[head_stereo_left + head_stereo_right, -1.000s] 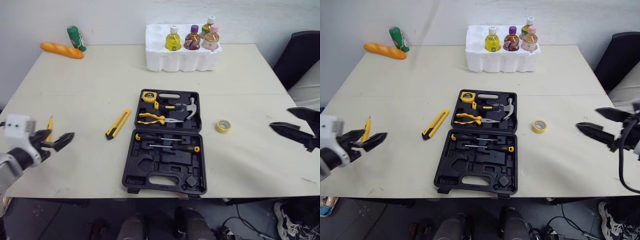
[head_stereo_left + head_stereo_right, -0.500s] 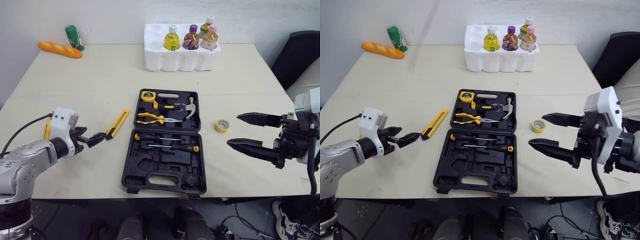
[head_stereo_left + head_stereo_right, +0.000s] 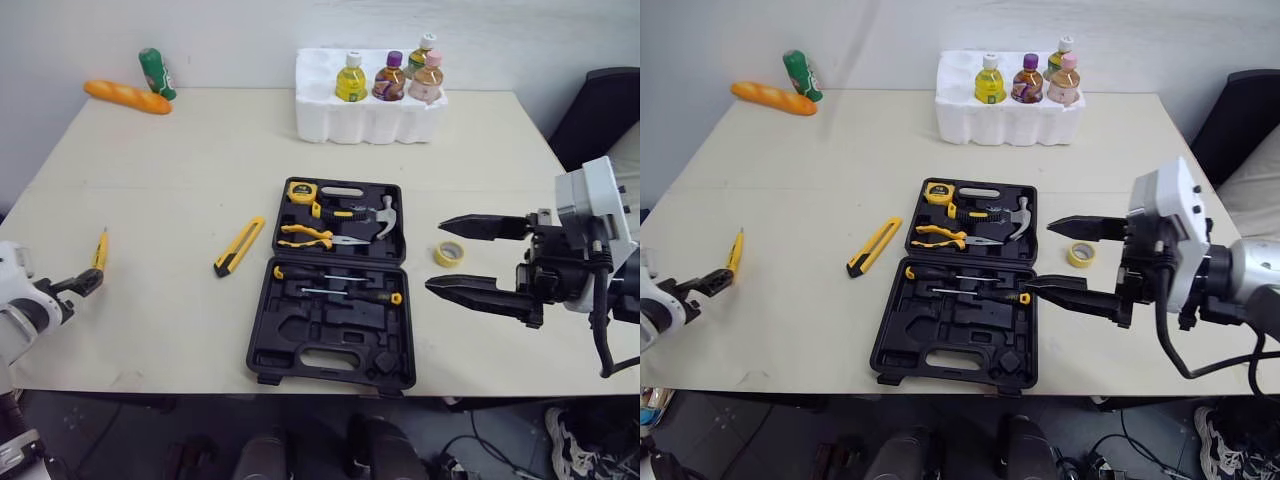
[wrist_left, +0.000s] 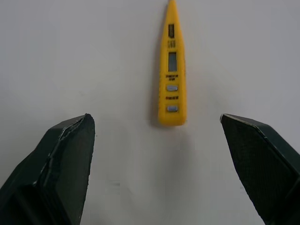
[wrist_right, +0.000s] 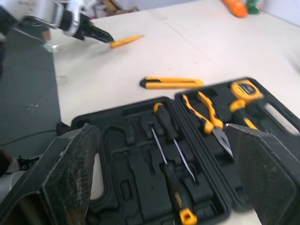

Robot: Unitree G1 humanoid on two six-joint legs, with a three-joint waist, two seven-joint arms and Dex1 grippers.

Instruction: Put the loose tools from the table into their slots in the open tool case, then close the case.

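Observation:
The black tool case (image 3: 335, 340) lies open at the table's middle, holding a tape measure, hammer, pliers and screwdrivers. A yellow utility knife (image 3: 237, 246) lies just left of it. A yellow tester pen (image 3: 100, 250) lies near the left edge, and a yellow tape roll (image 3: 449, 253) lies right of the case. My left gripper (image 3: 85, 283) is open, low over the table, just short of the tester pen (image 4: 171, 70). My right gripper (image 3: 1036, 256) hangs open at the case's right side, with the tape roll showing between its fingers. The right wrist view looks over the case (image 5: 117, 154) and the knife (image 5: 171, 83).
A white foam tray (image 3: 370, 120) with several bottles stands at the back. A bread loaf (image 3: 125, 97) and a green can (image 3: 154, 73) lie at the back left. A dark chair (image 3: 600, 110) stands off the table's right side.
My left gripper swung out towards the utility knife, then drew back left to the tester pen. My right gripper came in from the right edge and edged further left towards the case.

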